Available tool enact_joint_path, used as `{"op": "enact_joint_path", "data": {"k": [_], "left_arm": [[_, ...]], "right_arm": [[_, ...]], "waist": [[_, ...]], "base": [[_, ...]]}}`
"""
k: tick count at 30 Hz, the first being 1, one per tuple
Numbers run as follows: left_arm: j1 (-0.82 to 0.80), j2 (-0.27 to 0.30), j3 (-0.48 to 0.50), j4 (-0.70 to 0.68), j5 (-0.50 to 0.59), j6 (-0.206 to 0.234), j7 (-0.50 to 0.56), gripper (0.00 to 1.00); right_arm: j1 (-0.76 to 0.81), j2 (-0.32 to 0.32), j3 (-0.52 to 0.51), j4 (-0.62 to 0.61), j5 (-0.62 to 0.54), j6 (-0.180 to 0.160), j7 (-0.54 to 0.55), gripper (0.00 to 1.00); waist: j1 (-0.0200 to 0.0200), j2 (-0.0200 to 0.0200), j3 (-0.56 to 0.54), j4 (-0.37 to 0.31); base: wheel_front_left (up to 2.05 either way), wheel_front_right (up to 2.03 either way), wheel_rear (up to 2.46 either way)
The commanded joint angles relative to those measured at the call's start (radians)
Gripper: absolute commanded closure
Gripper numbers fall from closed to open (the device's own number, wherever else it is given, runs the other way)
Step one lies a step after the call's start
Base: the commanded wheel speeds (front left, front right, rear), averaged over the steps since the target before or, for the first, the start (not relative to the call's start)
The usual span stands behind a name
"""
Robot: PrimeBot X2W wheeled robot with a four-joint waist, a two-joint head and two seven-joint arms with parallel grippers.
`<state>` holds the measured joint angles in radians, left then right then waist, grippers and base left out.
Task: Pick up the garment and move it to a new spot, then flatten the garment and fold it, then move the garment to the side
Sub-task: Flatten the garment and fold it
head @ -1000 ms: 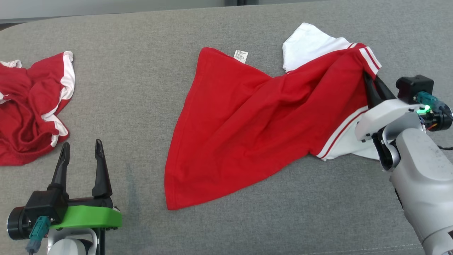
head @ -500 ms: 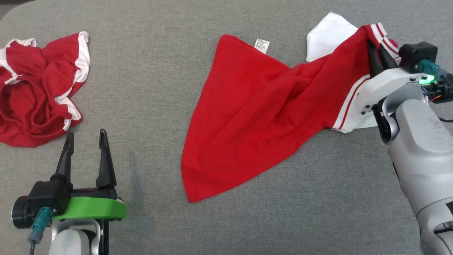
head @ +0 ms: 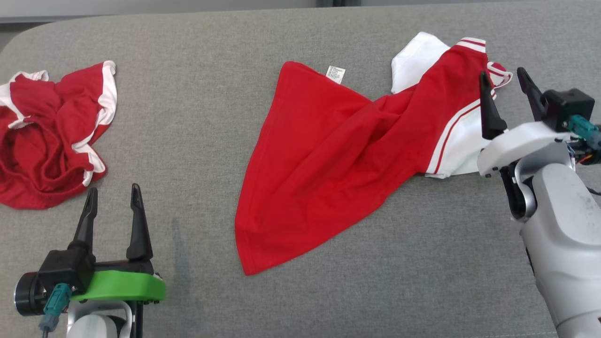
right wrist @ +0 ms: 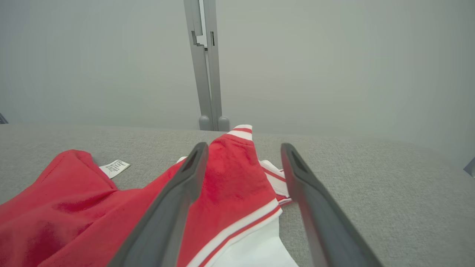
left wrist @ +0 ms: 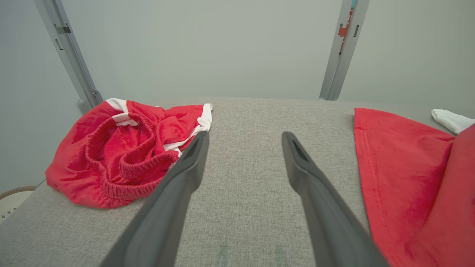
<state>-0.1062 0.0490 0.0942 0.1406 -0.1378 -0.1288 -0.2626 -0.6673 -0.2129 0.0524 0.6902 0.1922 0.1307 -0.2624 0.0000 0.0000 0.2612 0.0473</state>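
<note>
— What does the left gripper (head: 114, 188) look like?
— Two long dark tapered fingers (head: 136, 225), a green bracket (head: 117, 286) behind them, a teal plug (head: 54, 300) at the wrist.
— And the right gripper (head: 501, 72)?
— Same fingers — then a white housing (head: 521, 145), a black block (head: 561, 109) and a pale speckled forearm (head: 563, 225).

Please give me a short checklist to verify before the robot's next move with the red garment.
1. The right gripper is open and grips nothing: ok.
2. The left gripper is open and empty: ok.
3. The garment lies flat: not ok, bunched near its striped white end.
4. The garment is apart from the other red clothing: ok.
5. The garment is wholly on the grey surface: ok.
</note>
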Motion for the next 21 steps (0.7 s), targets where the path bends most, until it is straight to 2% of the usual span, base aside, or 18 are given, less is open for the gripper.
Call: {"op": "enact_joint_path", "data": {"k": [1, 8, 21], "left_arm": [[0.015, 0.003, 0.006, 0.0, 0.004, -0.003, -0.003, 0.0], [0.06, 0.004, 0.027, -0.001, 0.018, -0.003, -0.003, 0.0], [0.1, 0.006, 0.046, 0.007, 0.035, -0.003, -0.003, 0.0]], "right_arm": [[0.043, -0.002, -0.006, -0.038, 0.012, 0.0, -0.003, 0.0], [0.242, 0.025, -0.016, -0.257, 0.039, 0.0, -0.003, 0.0], [0.492, 0.111, -0.013, -0.489, -0.001, 0.0, -0.003, 0.0]], "waist": [[0.0, 0.0, -0.031, -0.026], [0.0, 0.0, -0.089, -0.068], [0.0, 0.0, -0.138, -0.091]], "base": [[0.0, 0.0, 0.0], [0.0, 0.0, 0.0], [0.0, 0.0, 0.0]]}}
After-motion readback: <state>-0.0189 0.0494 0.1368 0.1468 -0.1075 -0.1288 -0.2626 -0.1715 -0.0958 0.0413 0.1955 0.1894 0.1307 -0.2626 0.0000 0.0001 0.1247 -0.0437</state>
